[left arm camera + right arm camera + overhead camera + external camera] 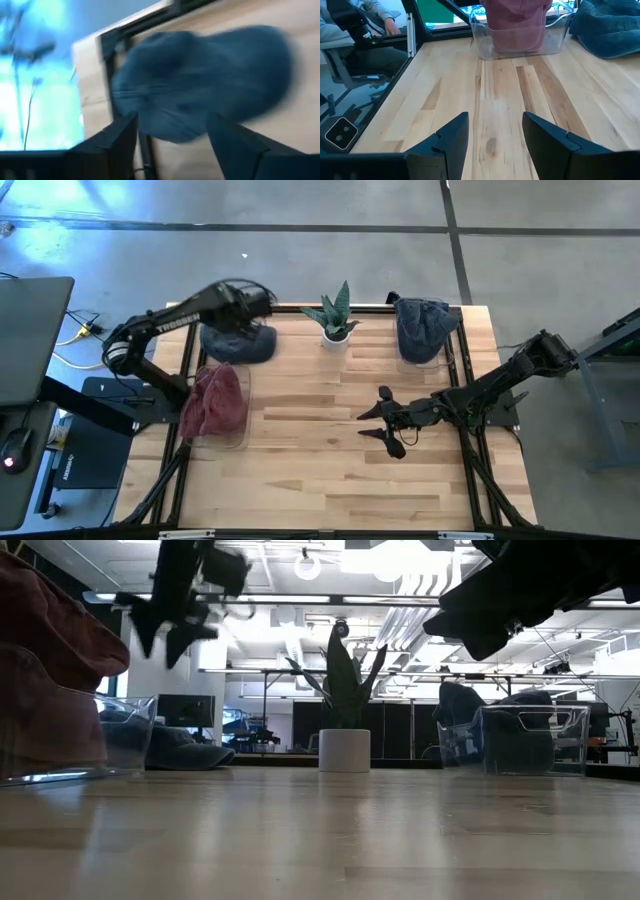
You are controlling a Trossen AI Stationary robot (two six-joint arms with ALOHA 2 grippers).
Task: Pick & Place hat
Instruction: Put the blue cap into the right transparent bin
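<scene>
A blue denim hat [238, 342] lies flat on the table near its far left corner; it also shows in the low view [185, 750] and fills the left wrist view [200, 85]. My left gripper [172, 137] hangs open above it, clear of it [170, 632]. A red hat [213, 400] sits in a clear bin at the left edge [515, 22]. Another blue hat [422, 328] fills a clear bin near the far right corner. My right gripper [378, 425] waits open, over the table's right half [495, 135].
A potted plant [335, 320] in a white pot stands at the middle of the far edge [344, 745]. Bare wood lies across the table's middle and near side. A black frame runs around the table. A seated person [350, 25] shows beyond the near edge.
</scene>
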